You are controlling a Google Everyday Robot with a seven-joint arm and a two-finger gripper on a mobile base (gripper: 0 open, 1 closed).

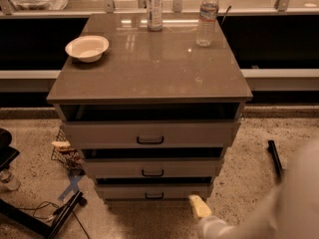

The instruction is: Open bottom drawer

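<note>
The bottom drawer (124, 191) is the lowest and slimmest of three grey-beige fronts on the cabinet, with a small black pull handle (154, 195) at its middle. A dark gap shows above its front. My gripper (200, 206) is low at the front, its yellowish tip just below the drawer's lower right end and to the right of the handle, apart from it. The pale arm (279, 208) comes in from the bottom right corner.
The cabinet top (149, 68) bears a white bowl (86, 48) and two bottles (154, 6) (207, 16). The middle drawer (152, 169) and top drawer (149, 133) sit above. A wire basket (65, 153), cables and a black stand (50, 215) lie on the floor at left, a black bar (275, 156) at right.
</note>
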